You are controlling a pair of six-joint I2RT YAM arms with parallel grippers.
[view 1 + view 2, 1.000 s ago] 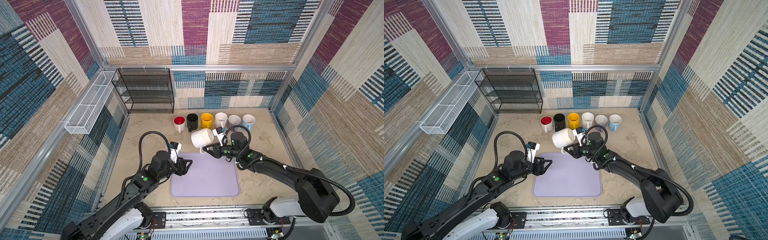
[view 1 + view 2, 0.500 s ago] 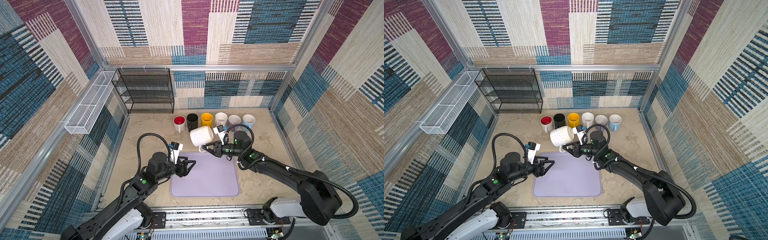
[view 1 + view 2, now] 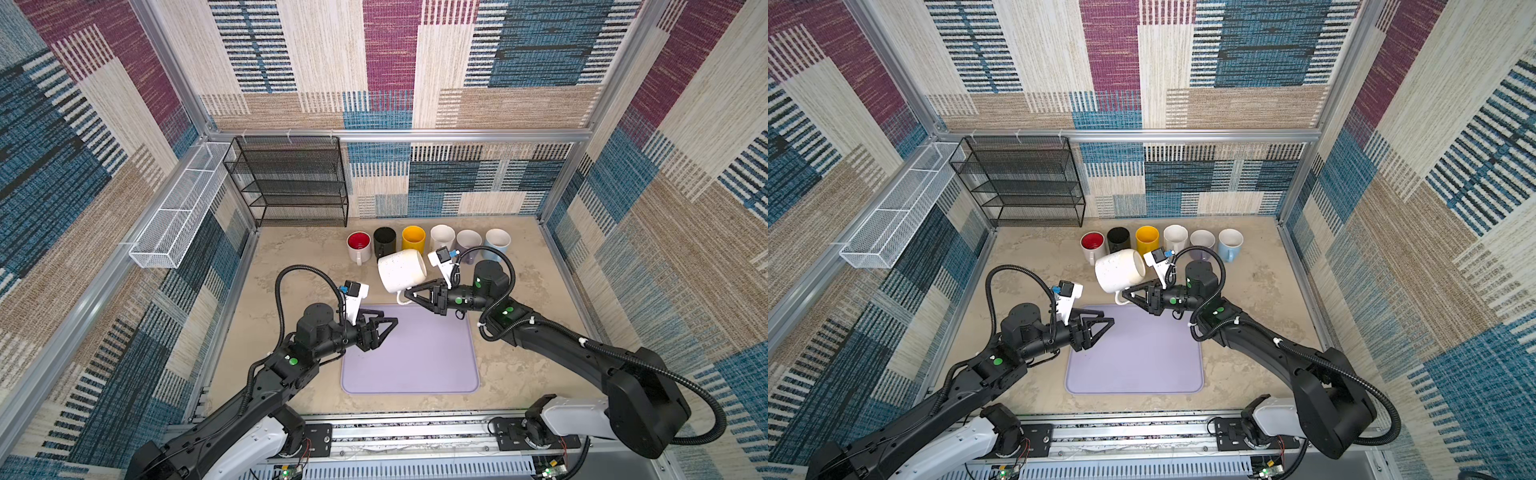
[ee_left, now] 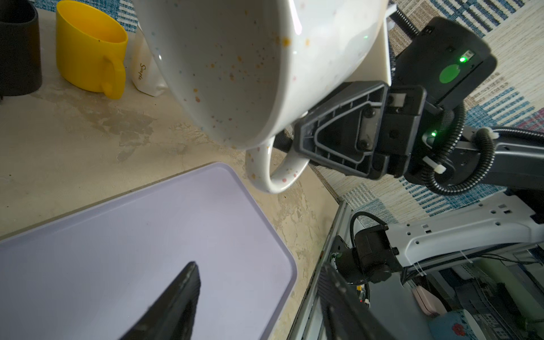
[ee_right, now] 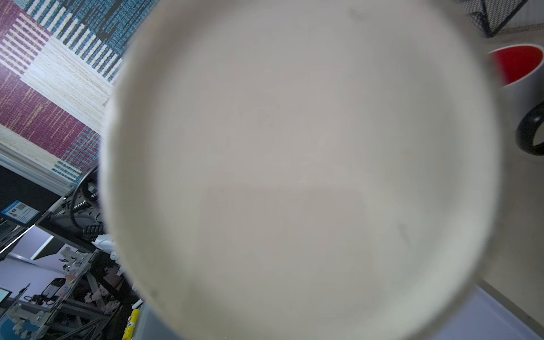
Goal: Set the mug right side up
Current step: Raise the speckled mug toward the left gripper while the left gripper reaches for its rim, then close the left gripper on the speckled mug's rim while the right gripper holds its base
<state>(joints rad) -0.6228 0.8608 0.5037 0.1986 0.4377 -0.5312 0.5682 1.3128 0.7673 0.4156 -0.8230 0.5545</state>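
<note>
A white speckled mug (image 3: 401,272) (image 3: 1119,270) hangs in the air above the far edge of the lilac mat (image 3: 415,365) (image 3: 1142,365). It lies on its side, mouth toward the left arm and handle pointing down. My right gripper (image 3: 409,293) (image 3: 1127,293) is shut on the mug's handle, as the left wrist view also shows: mug (image 4: 235,73), right gripper (image 4: 290,141). The mug (image 5: 294,162) fills the right wrist view and hides the jaws there. My left gripper (image 3: 388,326) (image 3: 1105,325) (image 4: 260,266) is open and empty over the mat's left part (image 4: 117,235).
A row of upright mugs stands at the back: red (image 3: 358,245), black (image 3: 384,239), yellow (image 3: 413,237), white (image 3: 441,237), lavender (image 3: 468,241), light blue (image 3: 497,241). A black wire rack (image 3: 291,183) sits back left. A white wire basket (image 3: 178,216) hangs on the left wall.
The right wrist has turned a little with the mug held in the air. The left gripper has edged right over the mat, still open.
</note>
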